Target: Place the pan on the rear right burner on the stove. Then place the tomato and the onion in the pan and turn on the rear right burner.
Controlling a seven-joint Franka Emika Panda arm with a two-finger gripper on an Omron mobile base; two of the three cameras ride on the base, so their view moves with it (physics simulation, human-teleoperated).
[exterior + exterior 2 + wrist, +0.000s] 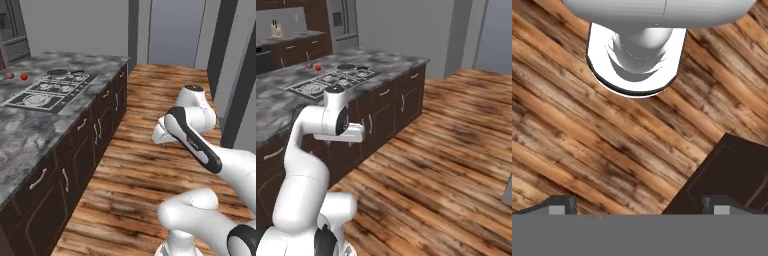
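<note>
Gripper was spread, empty over floor; pan at stove's far edge looked rigid, light, best pinched by handle.

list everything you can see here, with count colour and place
stove: 1, steel grey with black grates, set in the counter top
pan: 1, dark, on the far end of the stove
tomato: 1, bright red, on the counter beside the stove
onion: 1, dull maroon pink, on the counter next to the tomato
counter: 1, mottled grey top over dark brown cabinets with pale handles
floor: 1, brown wood planks, beside the counter
fridge: 1, grey, behind the counter
arm: 1, white with dark joints, folded over the floor, away from the stove
hand: 1, dark tips, open, empty, pointing down at the floor by a cabinet
</note>
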